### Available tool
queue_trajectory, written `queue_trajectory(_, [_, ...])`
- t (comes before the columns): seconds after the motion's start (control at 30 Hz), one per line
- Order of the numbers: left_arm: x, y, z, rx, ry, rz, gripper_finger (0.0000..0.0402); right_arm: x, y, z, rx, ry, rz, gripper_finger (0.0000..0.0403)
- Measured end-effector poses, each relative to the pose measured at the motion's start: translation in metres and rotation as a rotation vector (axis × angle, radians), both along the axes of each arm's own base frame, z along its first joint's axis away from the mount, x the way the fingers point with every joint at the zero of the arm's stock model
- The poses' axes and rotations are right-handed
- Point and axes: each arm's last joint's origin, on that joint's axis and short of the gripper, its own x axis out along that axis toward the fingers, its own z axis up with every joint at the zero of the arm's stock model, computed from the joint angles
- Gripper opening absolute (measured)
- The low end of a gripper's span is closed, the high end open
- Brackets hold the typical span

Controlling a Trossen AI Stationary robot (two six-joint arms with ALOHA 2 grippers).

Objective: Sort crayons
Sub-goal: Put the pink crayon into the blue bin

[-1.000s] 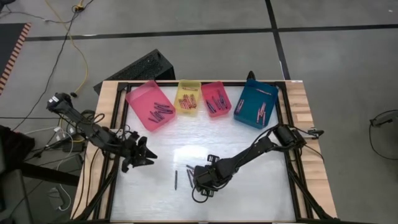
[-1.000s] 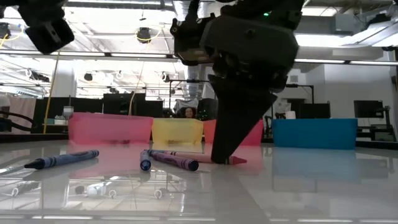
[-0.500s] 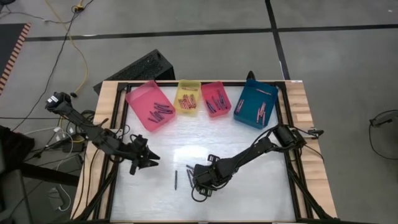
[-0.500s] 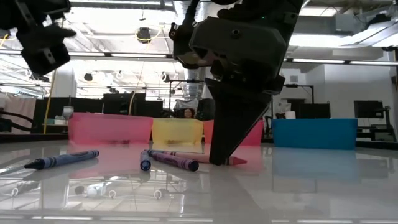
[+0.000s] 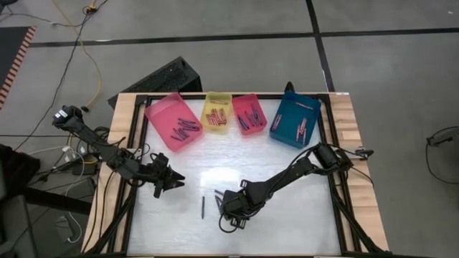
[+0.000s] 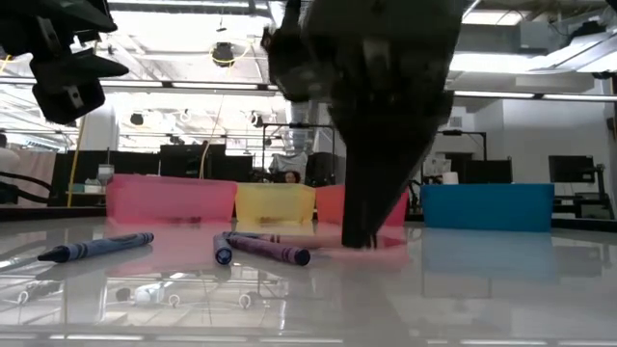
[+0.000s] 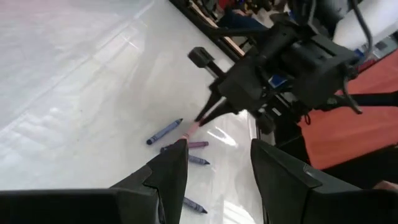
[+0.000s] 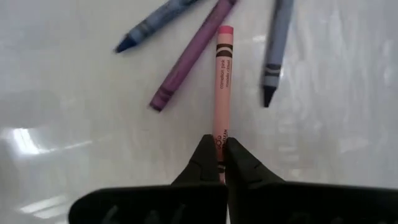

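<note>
R gripper (image 8: 219, 163): pinching pink crayon (image 8: 221, 87), table centre, 6 o'clock.
L gripper (image 5: 171, 181): spread, 9 o'clock, hovering.

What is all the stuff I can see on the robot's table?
Pink tray: one, pink, far edge of the table, leftmost, crayons inside.
Yellow tray: one, yellow, next to the pink tray, crayons inside.
Red tray: one, red, between the yellow and blue trays, crayons inside.
Blue tray: one, blue, rightmost, crayons inside.
Pink crayon: one, pink, lying on the table, one end pinched by the right pincer.
Purple crayon: one, purple, lying beside the pink crayon.
Blue crayons: two in the right wrist view, dark blue, either side of those.
Table: one, glossy white, wooden frame.
Left pincer: open, empty, left side of the table.
Right pincer: shut on the pink crayon.
</note>
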Motion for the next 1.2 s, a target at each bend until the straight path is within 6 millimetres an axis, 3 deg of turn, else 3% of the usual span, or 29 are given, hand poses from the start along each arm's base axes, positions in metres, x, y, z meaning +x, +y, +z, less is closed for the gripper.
queue_trajectory(0.23, [0.000, 0.000, -0.001, 0.004, 0.009, 0.006, 0.0165, -0.008, -0.009, 0.024, 0.043, 0.013, -0.010, 0.0002])
queue_trajectory(0.5, [0.000, 0.002, -0.001, -0.020, 0.004, 0.080, 0.0165, -0.041, -0.033, 0.085, -0.055, -0.020, -0.058, 0.0001])
queue_trajectory(0.97, [0.000, 0.006, 0.000, -0.055, -0.017, 0.229, 0.0165, -0.151, -0.128, 0.189, -0.368, -0.072, -0.603, 0.0002])
queue_trajectory(1.07, [0.000, 0.006, 0.000, -0.055, -0.017, 0.230, 0.0165, -0.171, -0.149, 0.199, -0.344, -0.137, -0.675, 0.0002])
queue_trajectory(1.2, [0.000, 0.007, 0.000, -0.060, -0.018, 0.235, 0.0165, -0.201, -0.176, 0.193, -0.345, -0.114, -0.824, 0.0002])
